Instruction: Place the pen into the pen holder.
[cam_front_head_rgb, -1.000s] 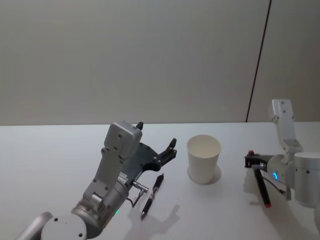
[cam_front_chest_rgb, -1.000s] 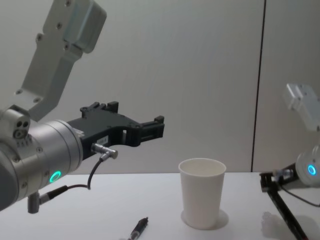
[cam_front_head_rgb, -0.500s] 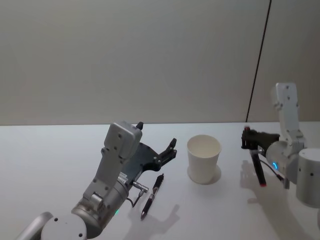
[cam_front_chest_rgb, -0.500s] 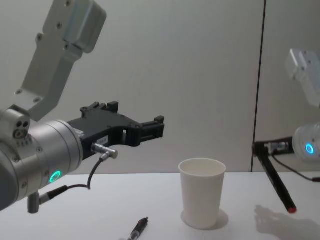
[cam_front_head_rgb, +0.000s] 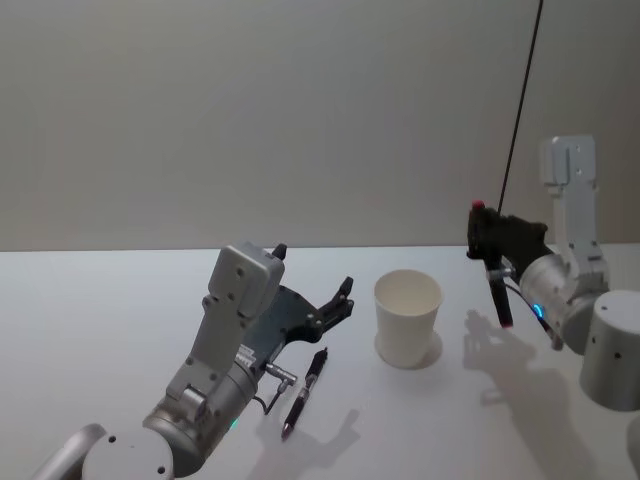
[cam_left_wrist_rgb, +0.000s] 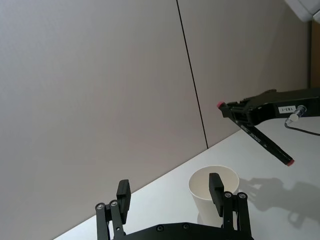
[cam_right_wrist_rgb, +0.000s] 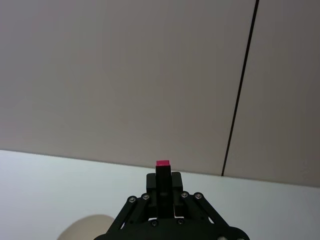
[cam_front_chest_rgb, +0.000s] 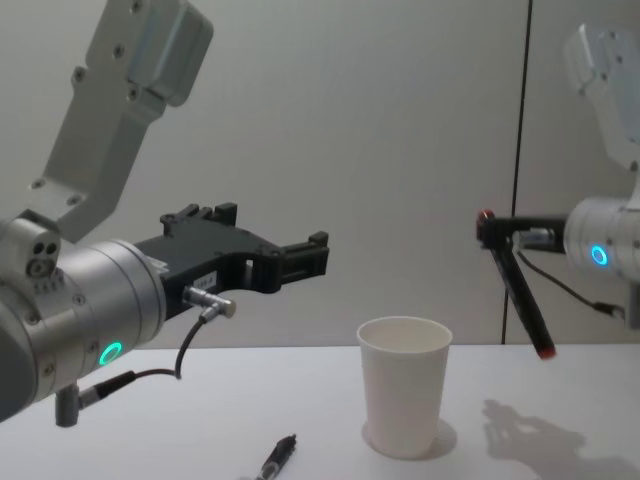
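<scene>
Raised higher, the right gripper (cam_front_chest_rgb: 492, 230) clamps the pen (cam_front_chest_rgb: 521, 292) above-right of the pen holder (cam_front_chest_rgb: 403, 385).

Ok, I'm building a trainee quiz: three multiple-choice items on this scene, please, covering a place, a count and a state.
1. Where is the right hand's pen relative to the cup? A inside; B in the air, right of it; C lying left of it.
2. Pens in view? A one; B three; C two.
3. The left hand is: A open, empty; B shut on a pen; C shut on the cup.
B: it hangs above the table. C: a second pen lies on the table. A: its fingers stand apart.
</scene>
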